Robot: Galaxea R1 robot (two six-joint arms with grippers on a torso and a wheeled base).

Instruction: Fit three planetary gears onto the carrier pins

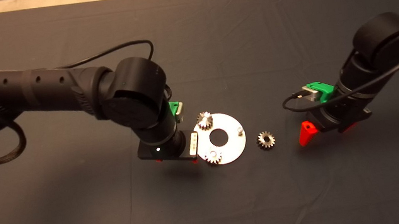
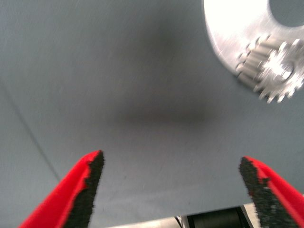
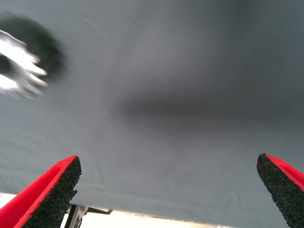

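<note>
Resting on the dark mat (image 1: 214, 47) of the worktop, the flat silver-white disc (image 1: 229, 123) carries two planetary gears already seated on carrier pins: one gear (image 1: 204, 120) at the disc's far-left rim, a second gear (image 1: 213, 157) at its near-left rim. A third carrier pin (image 1: 240, 130) stands bare near the disc's right rim. The third gear (image 1: 266, 140) lies loose on the mat just beside the disc, to its right, between the disc and the right hand (image 1: 313, 133). The left hand (image 1: 194, 161) hangs just left of the disc, close to the near seated gear; in its wrist view that gear (image 2: 275, 71) and the disc edge (image 2: 228, 28) sit off to one side, outside the span of the fingers (image 2: 85, 190), which are spread wide with only mat between them, gripping nothing. The right hand sits near the loose gear but apart from it; its wrist view shows that gear (image 3: 19, 66) at the frame edge, outside the fingers (image 3: 52, 194), which are also spread wide and empty over bare mat.
</note>
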